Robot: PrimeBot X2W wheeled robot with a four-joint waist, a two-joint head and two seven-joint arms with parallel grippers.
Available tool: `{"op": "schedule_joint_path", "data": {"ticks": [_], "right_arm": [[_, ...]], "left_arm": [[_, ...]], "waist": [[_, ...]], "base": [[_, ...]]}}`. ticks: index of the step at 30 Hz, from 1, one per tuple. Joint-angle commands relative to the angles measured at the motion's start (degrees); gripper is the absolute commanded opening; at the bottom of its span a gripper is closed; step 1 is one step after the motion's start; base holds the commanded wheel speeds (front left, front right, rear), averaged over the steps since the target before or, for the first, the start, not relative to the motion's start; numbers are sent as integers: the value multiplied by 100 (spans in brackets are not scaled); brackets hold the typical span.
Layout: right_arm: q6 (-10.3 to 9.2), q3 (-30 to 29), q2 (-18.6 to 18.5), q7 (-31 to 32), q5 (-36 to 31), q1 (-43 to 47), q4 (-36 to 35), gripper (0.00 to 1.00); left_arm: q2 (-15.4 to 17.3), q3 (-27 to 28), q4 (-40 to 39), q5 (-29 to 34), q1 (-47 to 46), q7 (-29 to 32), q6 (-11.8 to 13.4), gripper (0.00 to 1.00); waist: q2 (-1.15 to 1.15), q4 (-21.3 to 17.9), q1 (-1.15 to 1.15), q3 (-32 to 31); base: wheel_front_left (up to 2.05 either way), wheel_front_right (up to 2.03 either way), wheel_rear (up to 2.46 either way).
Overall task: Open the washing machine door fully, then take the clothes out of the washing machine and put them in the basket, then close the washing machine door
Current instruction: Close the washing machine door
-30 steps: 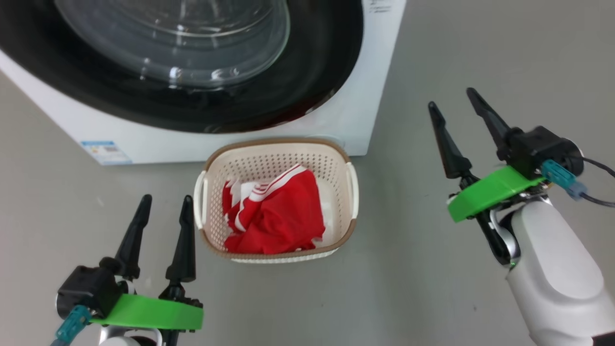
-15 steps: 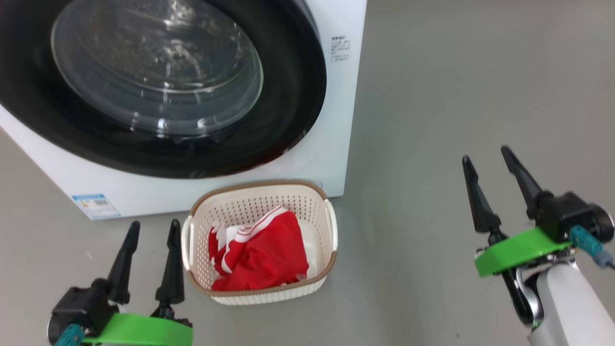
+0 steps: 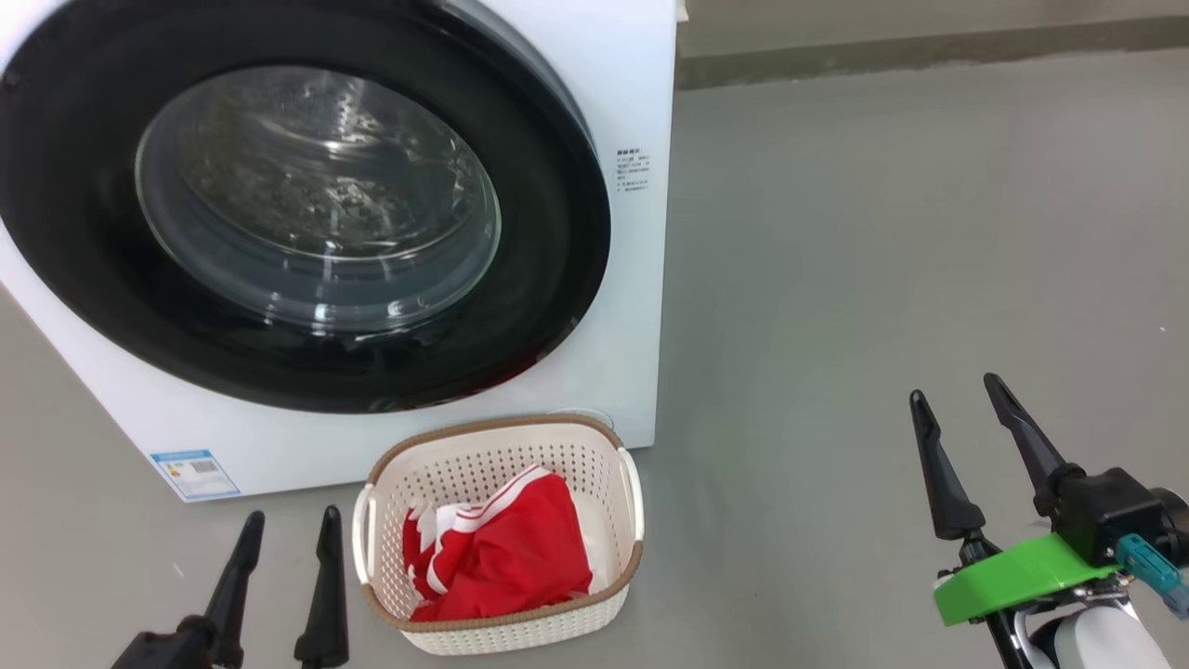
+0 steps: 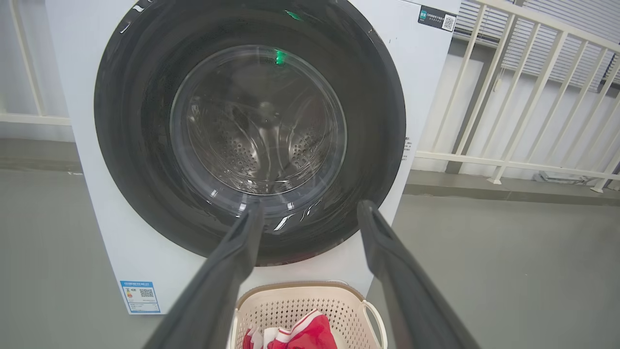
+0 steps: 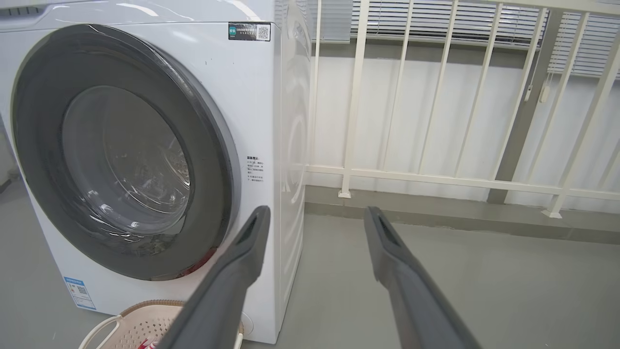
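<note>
the door (image 3: 307, 214) is seen shut flat against the washer (image 3: 641, 111), and the steel drum (image 4: 256, 145) is made out through its glass. the basket (image 3: 502, 426) is set on the grey floor (image 3: 882, 232) just in front of the washer, below the door's lower right edge. a blue label (image 3: 195, 474) is stuck low on the washer's front, to the basket's left. the red clothes (image 3: 506, 557) are heaped inside the basket, with white stripes uppermost. the left gripper (image 3: 291, 516) is held just beside the basket's left side, fingers spread and nothing grasped. the right gripper (image 3: 955, 388) is held well to the right over the floor, fingers likewise parted and empty. a white railing (image 5: 436, 174) is seen beyond the washer in the right wrist view.
</note>
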Motion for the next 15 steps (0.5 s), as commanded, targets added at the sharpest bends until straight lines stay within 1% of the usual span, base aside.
{"op": "schedule_joint_path", "data": {"ticks": [1,10,15], "right_arm": [[-6,91,-21,-36,-77,-56,-203,100],[-6,65,1,-36,-127,260,-486,100],[-6,61,21,-36,-124,337,-532,100]], "left_arm": [[105,216,-171,54,-75,-51,27,100],[130,186,-268,21,96,-13,68,100],[122,175,-320,-14,147,-13,93,100]], "waist": [[0,10,0,-67],[0,53,0,-154],[0,46,0,-145]], "base": [[0,0,0],[0,0,0],[0,0,0]]}}
